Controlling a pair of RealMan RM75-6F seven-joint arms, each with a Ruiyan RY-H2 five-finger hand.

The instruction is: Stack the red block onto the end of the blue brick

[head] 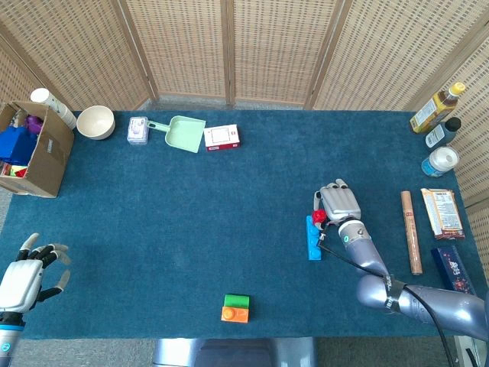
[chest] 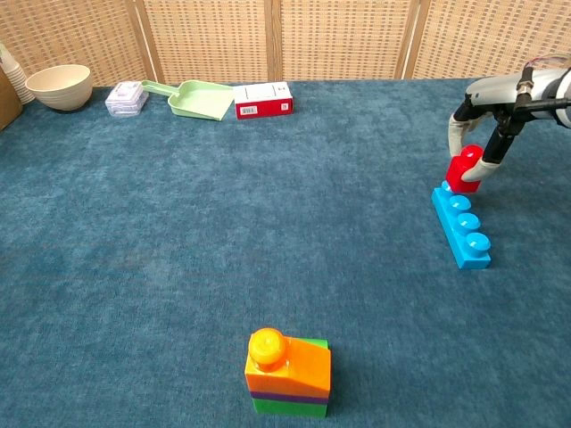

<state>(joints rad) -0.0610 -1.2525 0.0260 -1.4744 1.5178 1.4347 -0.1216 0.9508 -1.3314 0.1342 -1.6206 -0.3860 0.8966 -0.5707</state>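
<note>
Nearby, only an orange-topped block stack (chest: 287, 373) stands well apart

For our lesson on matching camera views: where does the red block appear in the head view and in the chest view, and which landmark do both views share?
Head view: the red block is right of centre, at the blue brick's far end, under the right hand.
Chest view: far right, upper half, pinched over that same end.
Shared landmark: the blue brick.
</note>
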